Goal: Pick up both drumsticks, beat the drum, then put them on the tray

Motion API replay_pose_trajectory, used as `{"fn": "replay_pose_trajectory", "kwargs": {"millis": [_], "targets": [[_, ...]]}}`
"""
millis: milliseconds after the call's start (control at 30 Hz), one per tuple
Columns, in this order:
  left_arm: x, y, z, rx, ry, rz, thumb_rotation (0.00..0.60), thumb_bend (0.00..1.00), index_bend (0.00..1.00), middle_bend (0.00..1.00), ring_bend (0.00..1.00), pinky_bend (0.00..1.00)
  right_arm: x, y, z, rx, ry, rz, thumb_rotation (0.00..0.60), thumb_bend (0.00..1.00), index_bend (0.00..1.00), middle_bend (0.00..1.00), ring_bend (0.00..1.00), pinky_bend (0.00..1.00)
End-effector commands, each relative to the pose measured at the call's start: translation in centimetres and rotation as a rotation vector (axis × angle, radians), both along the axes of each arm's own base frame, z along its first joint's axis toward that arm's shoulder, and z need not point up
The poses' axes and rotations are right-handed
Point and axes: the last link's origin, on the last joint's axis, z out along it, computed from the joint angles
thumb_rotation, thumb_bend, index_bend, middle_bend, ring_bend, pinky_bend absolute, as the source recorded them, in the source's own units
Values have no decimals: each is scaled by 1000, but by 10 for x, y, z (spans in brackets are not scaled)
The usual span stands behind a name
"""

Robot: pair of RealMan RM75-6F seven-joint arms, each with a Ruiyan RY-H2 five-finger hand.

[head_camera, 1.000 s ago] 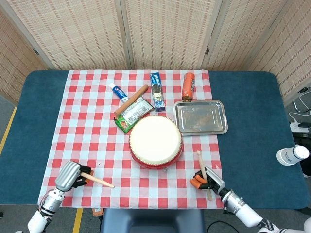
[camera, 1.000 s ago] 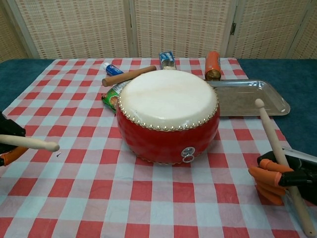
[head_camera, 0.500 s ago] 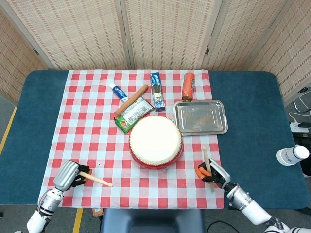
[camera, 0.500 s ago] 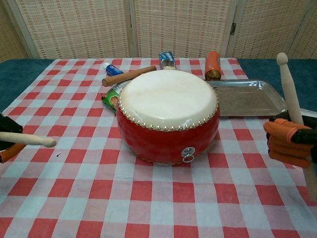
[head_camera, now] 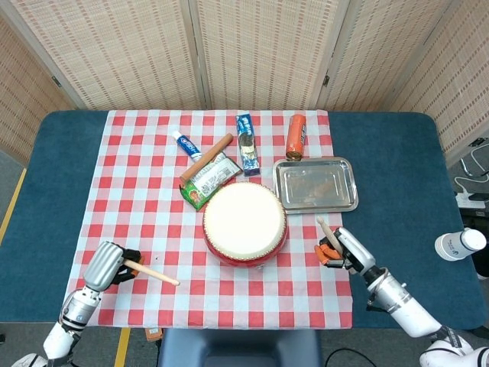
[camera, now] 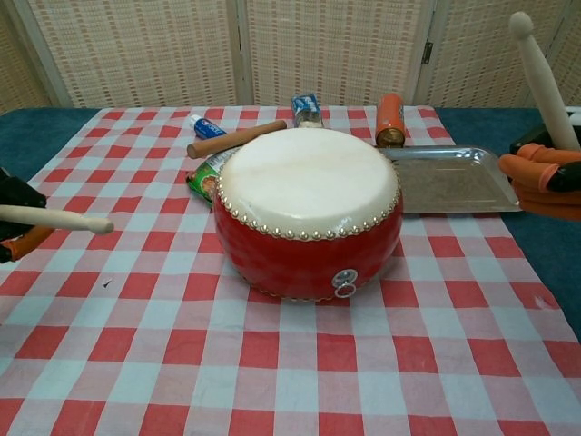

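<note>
A red drum (head_camera: 244, 223) (camera: 309, 213) with a pale skin stands mid-table. My left hand (head_camera: 107, 266) (camera: 16, 222) grips a wooden drumstick (head_camera: 151, 273) (camera: 54, 219) at the front left, its tip pointing toward the drum, well short of it. My right hand (head_camera: 340, 248) (camera: 547, 177) holds the other drumstick (head_camera: 327, 232) (camera: 543, 77) nearly upright, raised beside the drum's right side near the tray's front edge. The silver tray (head_camera: 316, 184) (camera: 454, 182) lies behind and right of the drum with nothing on it.
Behind the drum lie a wooden rolling pin (head_camera: 206, 159), a green packet (head_camera: 208, 179), a toothpaste tube (head_camera: 186, 144), a blue box (head_camera: 245, 144) and an orange can (head_camera: 296, 137). A white bottle (head_camera: 460, 244) stands at the far right on the blue table.
My right hand has lifted and moved back and rightward with its drumstick, which now stands higher and more upright. The left hand has risen slightly with its stick.
</note>
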Motion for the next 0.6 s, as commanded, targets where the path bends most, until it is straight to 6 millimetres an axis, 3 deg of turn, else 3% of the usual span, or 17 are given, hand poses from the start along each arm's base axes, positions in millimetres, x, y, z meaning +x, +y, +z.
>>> {"fn": "replay_pose_trajectory", "kwargs": {"millis": [33,267,433,600], "targets": [[8,12,8,30,10,-13,600,830,982,1000,1000,1000,16,-31,18,-122,350,168,600,630,1000,1000,1000,996],[47,47,31,91,53,-56,600,831,983,1000,1000,1000,45,-73,30,-128,720,360,600,631,1000,1000,1000,997],[76,67,37,94,124,-90,600,831,984,1000,1000,1000,63,-92,25,-80,796,389,600,631,1000,1000,999,997],[95,81,26,70,223,-100,600,830,983,1000,1000,1000,68,-104,22,-107,777,343,600,631,1000,1000,998,997]]}}
